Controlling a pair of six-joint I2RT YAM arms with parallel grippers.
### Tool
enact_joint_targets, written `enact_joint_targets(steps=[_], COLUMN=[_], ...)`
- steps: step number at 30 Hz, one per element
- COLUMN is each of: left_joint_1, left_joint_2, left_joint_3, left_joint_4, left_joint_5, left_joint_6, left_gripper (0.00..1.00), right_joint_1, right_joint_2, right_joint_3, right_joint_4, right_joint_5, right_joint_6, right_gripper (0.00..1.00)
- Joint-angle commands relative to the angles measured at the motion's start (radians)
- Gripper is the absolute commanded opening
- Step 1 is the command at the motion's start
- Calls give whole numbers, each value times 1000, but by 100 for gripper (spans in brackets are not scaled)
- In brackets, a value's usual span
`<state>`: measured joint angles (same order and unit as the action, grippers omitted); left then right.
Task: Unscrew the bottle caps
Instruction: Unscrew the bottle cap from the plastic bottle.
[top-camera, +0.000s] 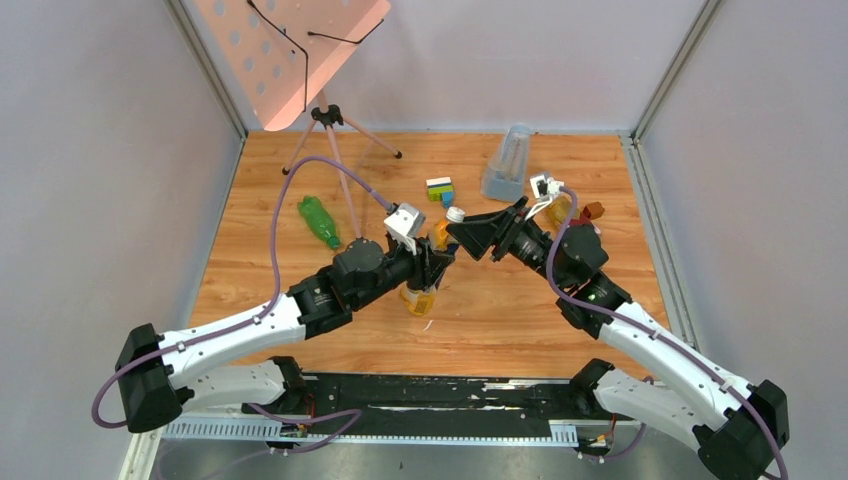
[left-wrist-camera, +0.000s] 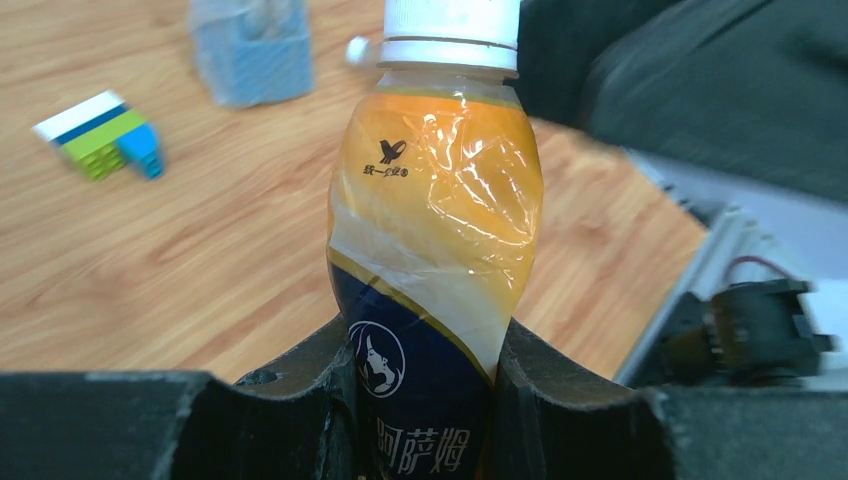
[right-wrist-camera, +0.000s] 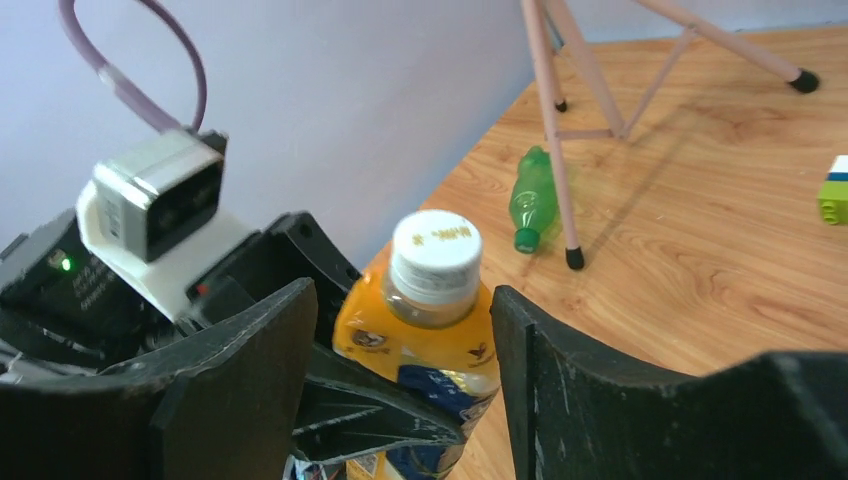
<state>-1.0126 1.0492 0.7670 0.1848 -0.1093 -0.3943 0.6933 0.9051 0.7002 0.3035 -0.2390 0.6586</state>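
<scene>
An amber bottle (left-wrist-camera: 435, 230) with a crinkled label and a white cap (right-wrist-camera: 434, 250) on its neck is pinched around the middle of its body by the left claw (left-wrist-camera: 425, 352). Its base sticks out below those fingers. The right claw (right-wrist-camera: 400, 305) is spread, one finger on either side of the cap, seemingly without touching it. A green bottle (right-wrist-camera: 530, 195) lies on the tabletop (right-wrist-camera: 700, 230).
</scene>
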Motion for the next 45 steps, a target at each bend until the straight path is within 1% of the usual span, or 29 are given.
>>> enact_joint_targets(steps=[1, 3, 5, 7, 10, 12, 14, 24, 27, 30, 32, 34, 35, 36, 38, 39, 40, 41, 42, 45], left_joint_1=[-28, -42, -67, -91, -115, -130, -141, -166, -168, -170, -170, -170, -170, -171, -172, -172, -172, -172, -172, -172], left_joint_2=[19, 24, 35, 52, 77, 84, 87, 113, 122, 125, 126, 126, 126, 126, 128, 129, 128, 127, 126, 124], left_joint_3=[53, 55, 62, 74, 94, 97, 98, 115, 118, 118, 119, 118, 118, 117, 117, 118, 117, 117, 116, 115], left_joint_4=[-170, -168, -162, -158, -151, -144, -133, -143, -143, -141, -142, -142, -142, -143, -144, -145, -147, -147, -146, -146], left_joint_5=[-259, -283, -302, -324, -358, -377, -394, -441, -443, -441, -439, -440, -437, -435, -431, -429, -429, -428, -428, -426], left_joint_6=[66, 73, 77, 82, 90, 91, 92, 106, 105, 107, 108, 110, 110, 110, 111, 110, 111, 111, 111, 111], left_gripper=[0, 0, 0, 0, 0, 0, 0, 0, 0, 0, 0, 0, 0, 0, 0, 0, 0, 0, 0, 0], right_joint_1=[11, 11, 11, 11, 13, 21, 26, 50, 55, 57, 57, 57, 57, 57, 58, 57, 57, 57, 57, 57], right_joint_2=[-47, -32, -13, 7, 55, 75, 92, 168, 182, 184, 181, 180, 181, 182, 185, 185, 187, 189, 188, 187], right_joint_3=[25, 39, 38, 30, 67, 76, 78, 106, 113, 110, 105, 106, 107, 107, 108, 109, 110, 112, 113, 104], right_joint_4=[23, -12, -10, 9, -51, -65, -69, -58, -65, -60, -53, -53, -55, -55, -55, -55, -54, -53, -54, -36], right_joint_5=[151, 181, 195, 205, 237, 292, 311, 283, 282, 293, 303, 307, 310, 312, 315, 316, 315, 313, 313, 312], right_joint_6=[-12, 10, 45, 88, 130, 152, 173, 174, 175, 175, 173, 170, 170, 172, 175, 178, 179, 180, 186, 194], right_gripper=[67, 67, 67, 66, 65, 64, 62, 46, 48, 46, 43, 32, 30, 29, 30, 33, 42, 49, 52, 52])
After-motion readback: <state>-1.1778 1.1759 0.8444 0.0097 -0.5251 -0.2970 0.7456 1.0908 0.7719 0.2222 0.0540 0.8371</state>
